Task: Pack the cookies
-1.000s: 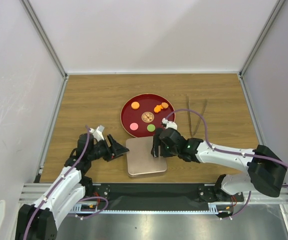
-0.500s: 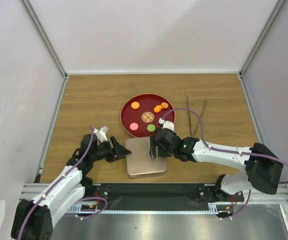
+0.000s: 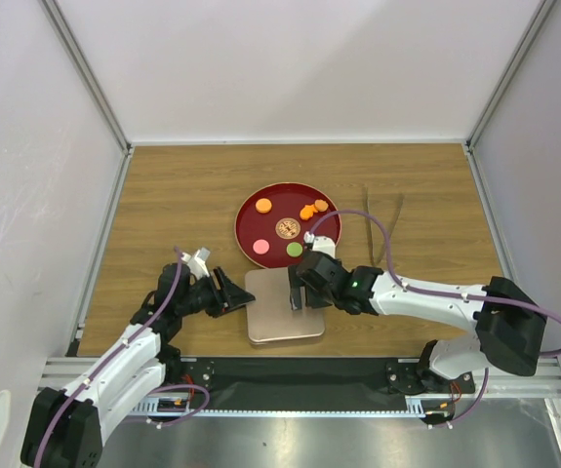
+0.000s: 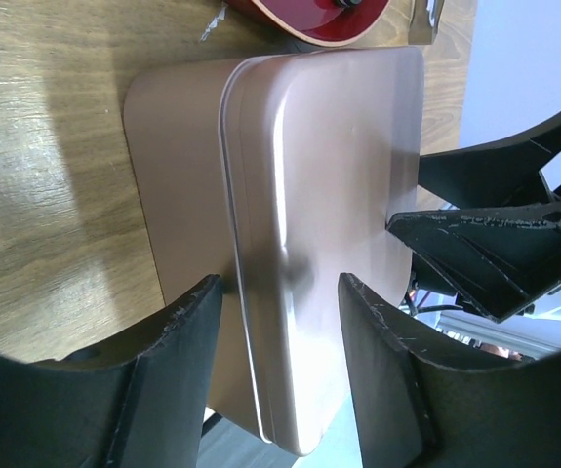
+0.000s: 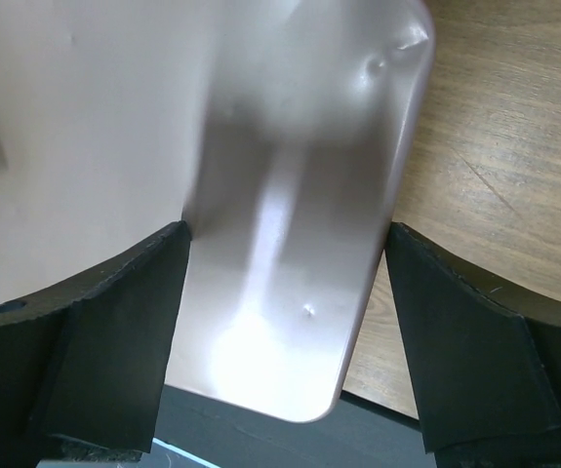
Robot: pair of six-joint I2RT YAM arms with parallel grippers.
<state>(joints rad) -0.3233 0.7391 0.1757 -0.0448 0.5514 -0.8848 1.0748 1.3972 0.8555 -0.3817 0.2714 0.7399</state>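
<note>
Several cookies lie on a red round plate [image 3: 285, 198]: orange ones [image 3: 263, 205] [image 3: 306, 212], a patterned brown one [image 3: 287, 228], a pink one [image 3: 260, 246] and a green one [image 3: 294, 250]. A closed rose-gold square tin [image 3: 275, 317] sits in front of the plate. My left gripper [image 3: 237, 295] is open at the tin's left edge; in the left wrist view [image 4: 280, 336] its jaws straddle the lid seam of the tin [image 4: 329, 175]. My right gripper [image 3: 298, 291] is open over the tin's right part; in the right wrist view [image 5: 285, 327] its jaws span a corner of the tin [image 5: 290, 146].
A pair of thin tongs [image 3: 382, 229] lies on the wooden table to the right of the plate. The plate's rim [image 4: 300, 21] shows just beyond the tin in the left wrist view. White walls enclose the table on three sides.
My left gripper has barely moved, still at the tin's left edge. My right gripper has barely moved, still over the tin. The tin and cookies have not moved.
</note>
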